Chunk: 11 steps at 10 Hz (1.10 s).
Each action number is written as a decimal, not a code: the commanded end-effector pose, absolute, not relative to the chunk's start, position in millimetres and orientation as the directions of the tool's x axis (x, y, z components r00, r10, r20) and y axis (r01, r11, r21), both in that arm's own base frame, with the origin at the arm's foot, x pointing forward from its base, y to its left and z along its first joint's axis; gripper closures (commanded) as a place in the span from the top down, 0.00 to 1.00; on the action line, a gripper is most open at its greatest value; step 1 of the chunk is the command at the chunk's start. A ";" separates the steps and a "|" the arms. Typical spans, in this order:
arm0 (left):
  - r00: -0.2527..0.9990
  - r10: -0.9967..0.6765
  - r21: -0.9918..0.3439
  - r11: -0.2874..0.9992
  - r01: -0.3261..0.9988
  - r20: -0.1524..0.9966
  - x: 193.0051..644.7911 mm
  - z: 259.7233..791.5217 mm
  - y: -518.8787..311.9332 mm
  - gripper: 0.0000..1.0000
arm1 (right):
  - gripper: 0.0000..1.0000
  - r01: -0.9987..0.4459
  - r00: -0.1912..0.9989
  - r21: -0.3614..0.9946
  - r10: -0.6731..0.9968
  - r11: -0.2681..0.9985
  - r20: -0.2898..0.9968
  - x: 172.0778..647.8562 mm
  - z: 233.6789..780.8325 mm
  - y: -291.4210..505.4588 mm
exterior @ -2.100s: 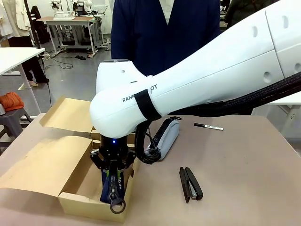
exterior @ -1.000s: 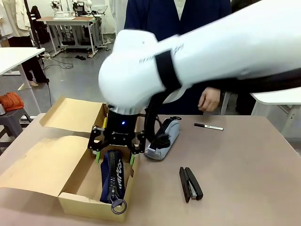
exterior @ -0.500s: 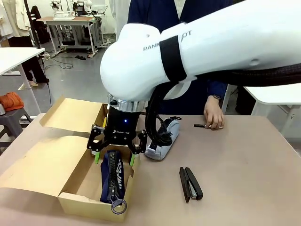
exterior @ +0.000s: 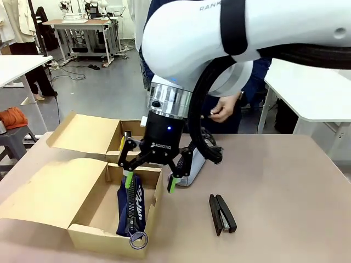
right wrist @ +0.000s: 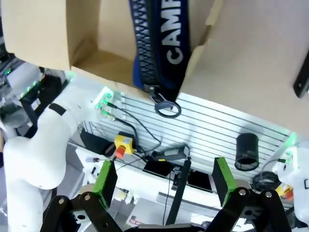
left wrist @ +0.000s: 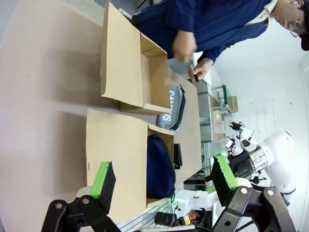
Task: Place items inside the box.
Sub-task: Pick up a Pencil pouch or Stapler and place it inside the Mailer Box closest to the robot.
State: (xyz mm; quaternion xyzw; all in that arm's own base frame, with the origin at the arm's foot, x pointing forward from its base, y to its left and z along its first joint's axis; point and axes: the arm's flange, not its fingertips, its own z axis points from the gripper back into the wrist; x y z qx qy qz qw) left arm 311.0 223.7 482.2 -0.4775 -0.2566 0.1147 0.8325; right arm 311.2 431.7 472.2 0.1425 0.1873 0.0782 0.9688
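right gripper (exterior: 149, 182) — jaws wide, nothing held, over the box's right wall | left gripper (left wrist: 163, 177) jaws wide, empty | navy zip pencil case (exterior: 130, 211) inside box (exterior: 88, 236), zip ring over front wall | grey zip pencil case (exterior: 184, 176) on table just beside box | black stapler (exterior: 222, 213) on table — apart from box

Right arm (exterior: 247, 27), top of frame: white rounded shell, black strap band, black corrugated cable loom (exterior: 318, 55), silver wrist ring. Right gripper (exterior: 149, 182): black, ROBOTIQ print, blue LED, green pads (exterior: 171, 184). Person upper right: navy jacket (left wrist: 217, 24).
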 end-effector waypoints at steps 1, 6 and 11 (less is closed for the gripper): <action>0.838 0.431 -0.853 0.517 0.074 0.334 309.4 482.5 223.0 1.00 | 1.00 -0.071 0.923 0.320 0.184 0.945 -0.338 306.8 466.8 422.8; 0.838 0.431 -0.853 0.517 0.074 0.334 309.4 482.5 223.0 1.00 | 1.00 -0.027 0.932 0.370 0.157 0.929 -0.328 310.7 470.3 401.0; 0.838 0.431 -0.853 0.517 0.074 0.334 309.4 482.5 223.0 1.00 | 1.00 0.121 0.961 0.669 0.081 0.734 -0.263 310.8 498.7 251.9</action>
